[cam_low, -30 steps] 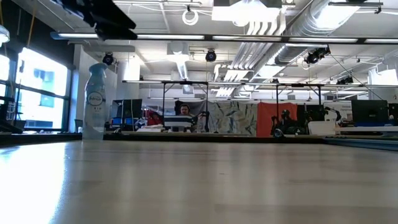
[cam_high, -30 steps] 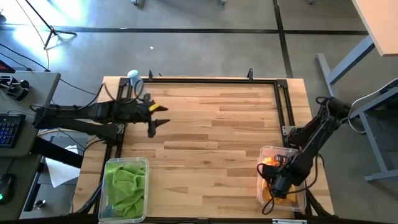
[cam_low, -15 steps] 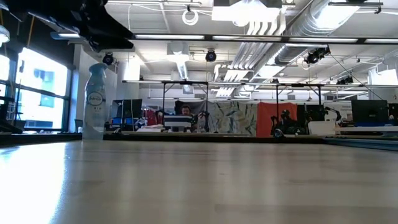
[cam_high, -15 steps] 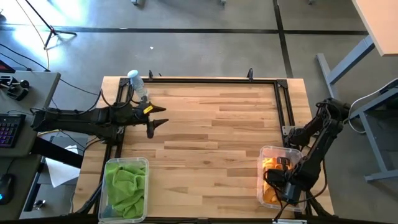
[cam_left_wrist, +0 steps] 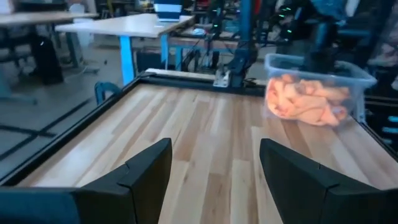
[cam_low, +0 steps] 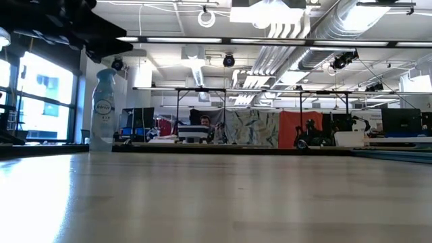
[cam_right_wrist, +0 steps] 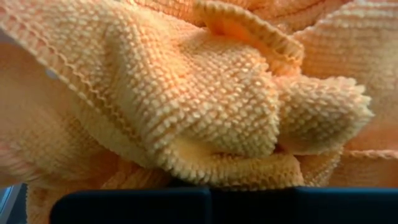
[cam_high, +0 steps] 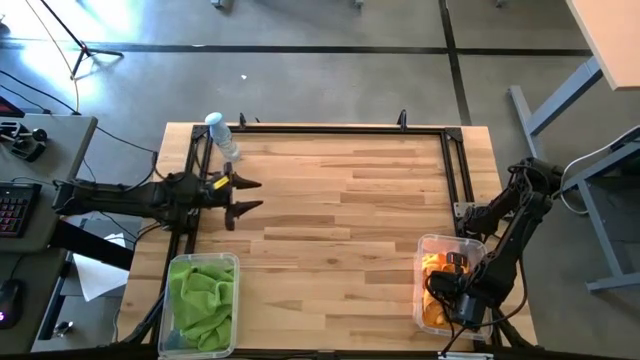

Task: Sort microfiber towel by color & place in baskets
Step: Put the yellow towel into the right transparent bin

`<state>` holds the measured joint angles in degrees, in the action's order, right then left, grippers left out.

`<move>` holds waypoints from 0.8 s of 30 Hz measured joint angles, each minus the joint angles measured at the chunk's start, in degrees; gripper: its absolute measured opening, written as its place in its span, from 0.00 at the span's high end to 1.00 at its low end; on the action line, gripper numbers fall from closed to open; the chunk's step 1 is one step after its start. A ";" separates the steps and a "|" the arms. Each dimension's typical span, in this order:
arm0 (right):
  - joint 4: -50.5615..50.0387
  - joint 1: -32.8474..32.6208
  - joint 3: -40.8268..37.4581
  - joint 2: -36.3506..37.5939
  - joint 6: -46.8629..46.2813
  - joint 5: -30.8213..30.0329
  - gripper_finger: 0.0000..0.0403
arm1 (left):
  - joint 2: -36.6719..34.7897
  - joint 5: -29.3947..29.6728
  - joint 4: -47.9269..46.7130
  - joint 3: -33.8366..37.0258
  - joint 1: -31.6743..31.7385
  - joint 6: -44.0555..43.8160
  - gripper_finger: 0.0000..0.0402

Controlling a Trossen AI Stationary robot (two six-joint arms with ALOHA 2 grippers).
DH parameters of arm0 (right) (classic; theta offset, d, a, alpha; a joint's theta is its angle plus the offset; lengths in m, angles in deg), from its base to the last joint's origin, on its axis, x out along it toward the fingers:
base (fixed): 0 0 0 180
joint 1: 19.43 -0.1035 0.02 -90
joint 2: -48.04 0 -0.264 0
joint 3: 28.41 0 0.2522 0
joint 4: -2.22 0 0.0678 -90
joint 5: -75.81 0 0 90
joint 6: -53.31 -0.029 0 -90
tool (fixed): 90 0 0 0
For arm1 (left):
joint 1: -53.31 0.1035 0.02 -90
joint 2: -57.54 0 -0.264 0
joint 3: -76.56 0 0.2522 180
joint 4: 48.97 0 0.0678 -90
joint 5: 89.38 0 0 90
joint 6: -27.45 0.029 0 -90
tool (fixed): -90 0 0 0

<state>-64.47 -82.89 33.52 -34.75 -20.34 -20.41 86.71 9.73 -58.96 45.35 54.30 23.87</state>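
Observation:
Lime green towels [cam_high: 203, 298] lie bunched in the clear basket [cam_high: 236, 300] at the table's near left corner. Orange-yellow towels [cam_high: 432, 312] lie in the other clear basket [cam_high: 420, 270] at the near right; they also show in the left wrist view [cam_left_wrist: 308, 102]. My right gripper [cam_high: 452, 296] is down inside that basket, and its wrist view is filled by the orange towel [cam_right_wrist: 199, 93] close up, with its dark fingers along the bottom edge. My left gripper [cam_left_wrist: 211, 177] is open and empty, above the table's far left part [cam_high: 248, 195].
A spray bottle [cam_high: 220, 132] stands at the table's far left corner and shows in the low view [cam_low: 102, 108]. A dark frame rail [cam_high: 330, 128] runs along the far, left and right edges. The wooden tabletop [cam_high: 340, 230] lies bare between the baskets.
My left gripper has drawn back a little toward the table's left edge, still open. My right gripper has gone toward the near edge and deeper into the basket of orange towels, then held still.

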 joint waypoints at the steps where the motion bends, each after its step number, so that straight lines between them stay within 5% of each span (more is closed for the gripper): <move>1: 0.05 0.00 0.00 0.00 -0.01 -0.01 0.98 | -1.39 0.07 -0.90 0.30 -0.53 0.74 0.42; 13: 0.07 0.02 0.00 -0.02 0.11 -0.20 0.98 | -17.77 -2.56 10.33 14.03 -1.85 1.19 0.42; 24: -8.03 0.09 6.01 -0.37 0.40 2.89 0.98 | -26.44 -4.17 7.34 16.82 -1.85 2.17 0.42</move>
<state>-72.50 -82.80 39.53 -35.12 -19.94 -17.51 60.27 5.55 -51.63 62.18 52.45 26.04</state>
